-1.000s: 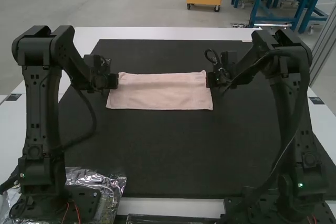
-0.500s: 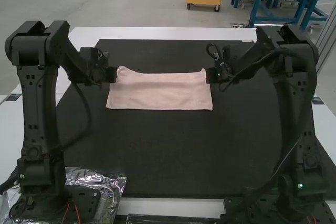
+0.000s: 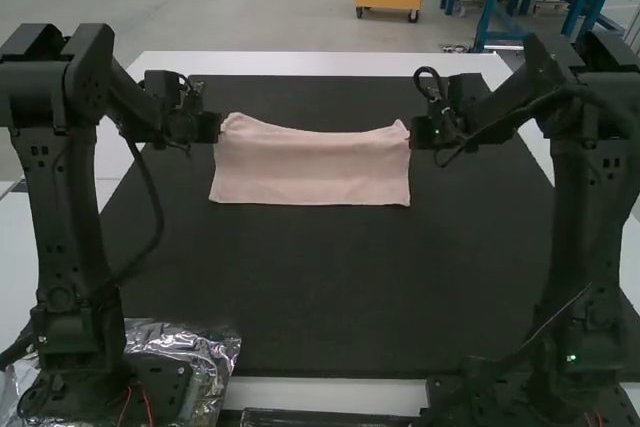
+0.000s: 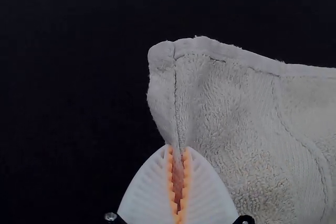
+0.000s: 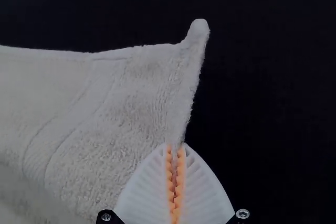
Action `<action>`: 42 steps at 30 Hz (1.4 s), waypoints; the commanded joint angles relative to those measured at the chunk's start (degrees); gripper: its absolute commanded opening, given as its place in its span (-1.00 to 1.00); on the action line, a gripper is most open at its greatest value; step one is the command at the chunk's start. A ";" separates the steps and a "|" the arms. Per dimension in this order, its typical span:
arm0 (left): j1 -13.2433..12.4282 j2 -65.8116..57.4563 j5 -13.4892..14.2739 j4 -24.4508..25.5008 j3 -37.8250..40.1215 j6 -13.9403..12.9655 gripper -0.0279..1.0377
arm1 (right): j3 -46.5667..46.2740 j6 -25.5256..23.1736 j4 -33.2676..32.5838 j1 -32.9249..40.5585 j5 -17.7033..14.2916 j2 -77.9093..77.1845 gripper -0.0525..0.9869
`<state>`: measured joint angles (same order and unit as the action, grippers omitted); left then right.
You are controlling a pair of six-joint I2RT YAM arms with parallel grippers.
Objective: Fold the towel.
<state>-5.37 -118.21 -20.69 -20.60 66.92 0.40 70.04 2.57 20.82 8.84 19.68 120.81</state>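
The left pincer point(image 3: 217, 128) clamps the towel point(image 3: 310, 169) near one far corner; the right pincer point(image 3: 413, 133) clamps near the other; the edge between sags; the near edge seemingly touches the surface point(image 3: 320, 292).

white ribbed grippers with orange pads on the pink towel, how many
2: in the high view, the left gripper holds the towel at its left end, the right gripper at its right end.

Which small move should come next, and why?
Probably carry the far edge of the towel toward its near edge: the left gripper and right gripper pinch its sides near both far corners, while the near edge seemingly lies on the mat.
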 commanded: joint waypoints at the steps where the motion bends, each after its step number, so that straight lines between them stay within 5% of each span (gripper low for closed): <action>1: -0.87 3.69 -0.23 -0.05 -1.61 -0.58 -0.91 | -2.10 -0.11 0.28 -1.90 1.41 -4.18 -0.95; 13: -0.87 10.90 -0.32 1.26 -11.98 -1.90 -0.91 | -13.09 1.12 0.45 -3.39 3.35 -12.01 -0.95; 25: -0.87 14.15 -0.32 -4.10 -24.20 -2.25 -0.91 | -23.37 0.60 2.82 -3.04 4.75 -13.85 -0.94; 27: -0.87 13.80 -0.23 -6.03 -26.05 -2.25 -0.91 | -24.69 -0.11 4.23 -3.04 4.75 -13.41 -0.75; 28: -0.87 13.62 -0.32 -6.73 -26.84 -2.25 -0.82 | -25.22 -0.55 4.85 -3.22 4.66 -13.06 -0.53; 31: -0.87 13.36 -0.32 -7.61 -28.51 -2.69 0.39 | -25.92 -1.87 6.08 -3.39 4.40 -12.71 0.38; 33: -0.87 13.45 -0.32 -8.49 -28.95 -2.78 0.89 | -25.74 -2.39 6.08 -3.39 4.22 -12.97 0.63; 35: -1.40 13.54 -0.32 -8.93 -28.86 -2.60 0.89 | -25.39 -2.74 6.16 -3.39 4.22 -13.32 0.79; 42: -5.01 14.24 -0.76 -10.43 -27.28 -0.23 0.88 | -23.63 -3.18 5.99 -2.34 3.70 -14.29 0.83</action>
<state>-9.06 -105.30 -21.02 -30.70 38.02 -1.02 44.64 0.12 26.46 6.11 24.01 108.79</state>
